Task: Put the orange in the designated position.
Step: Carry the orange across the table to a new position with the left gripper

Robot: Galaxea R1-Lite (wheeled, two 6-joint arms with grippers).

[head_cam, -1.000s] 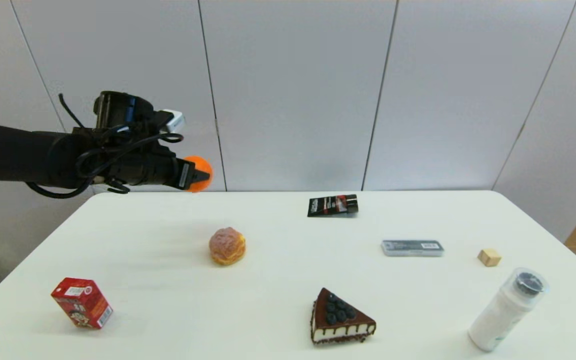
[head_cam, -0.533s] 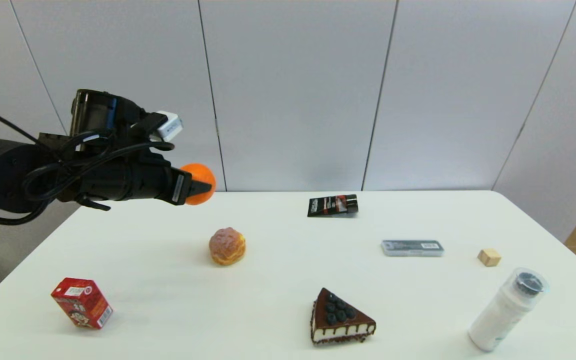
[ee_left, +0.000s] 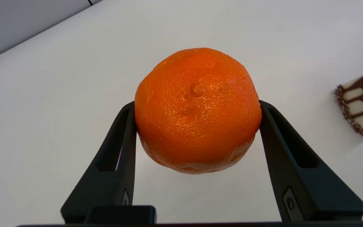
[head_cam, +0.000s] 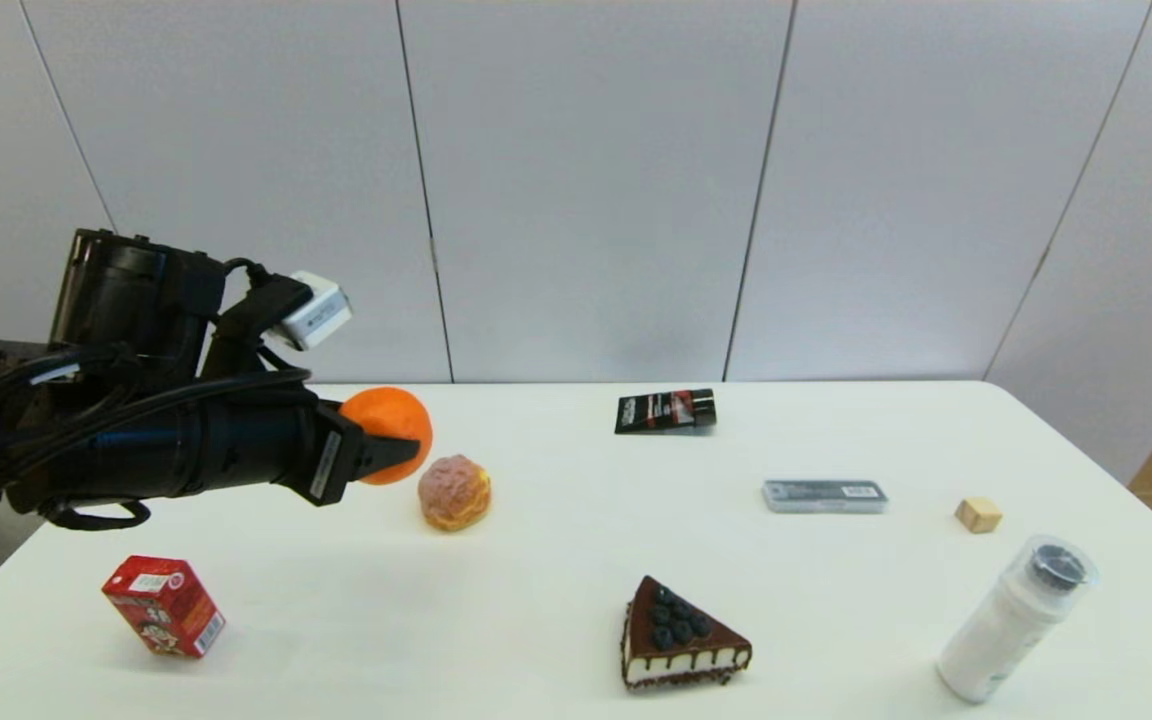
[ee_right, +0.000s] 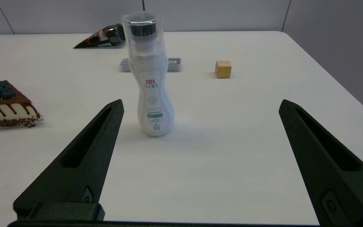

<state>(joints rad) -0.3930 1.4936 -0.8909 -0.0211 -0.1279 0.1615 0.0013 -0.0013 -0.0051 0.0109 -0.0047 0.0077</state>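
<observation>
Left hand [head_cam: 391,450] clamped above the table; right hand [ee_right: 200,108] spread wide.

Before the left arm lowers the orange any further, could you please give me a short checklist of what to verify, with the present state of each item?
1. Grip: left pincer shut on the round, dimpled bright orange fruit, a finger on each side: ok.
2. Orange off the white table: ok.
3. Gap to the tan-and-pink cream puff beside it: cannot tell.
4. Designated position marked: cannot tell.
5. Right pincer open, apart, facing the white plastic bottle: ok.
</observation>
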